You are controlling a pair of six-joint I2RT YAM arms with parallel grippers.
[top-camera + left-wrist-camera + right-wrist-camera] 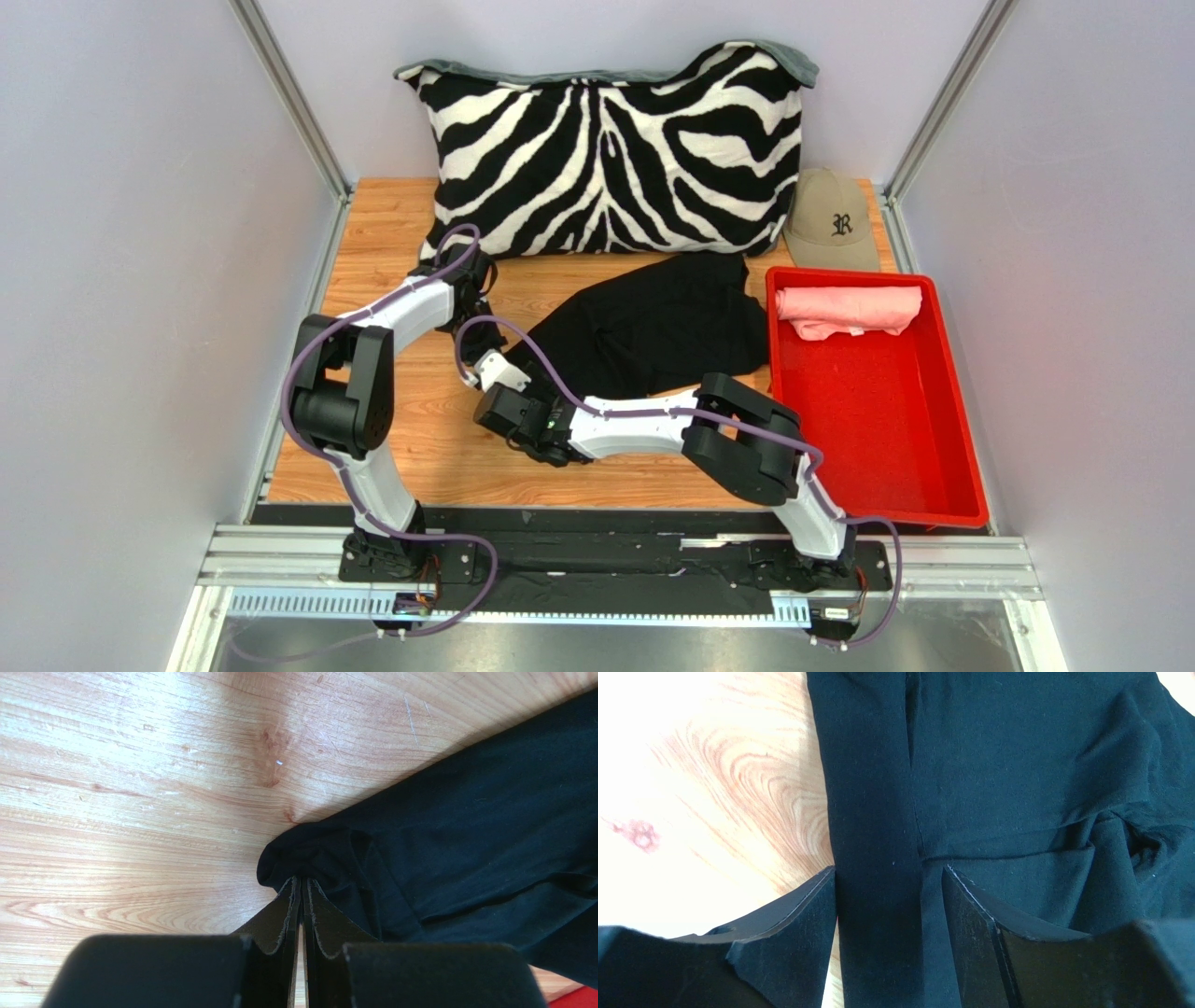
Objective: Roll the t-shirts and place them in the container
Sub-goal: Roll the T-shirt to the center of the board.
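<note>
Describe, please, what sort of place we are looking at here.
Probably a robot lab test cell: a left arm and right arm bolted to a metal rail, at a wooden table walled in by plain grey panels.

Near edge of the black t-shirt point(659, 329) hidden behind right arm point(631, 413)

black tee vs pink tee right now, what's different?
The black t-shirt lies loose and rumpled on the table; the pink t-shirt is a roll in the red tray. The left gripper pinches a corner of the black t-shirt and the open right gripper straddles a fold of it; nothing touches the pink t-shirt. Both are plain cloth.
</note>
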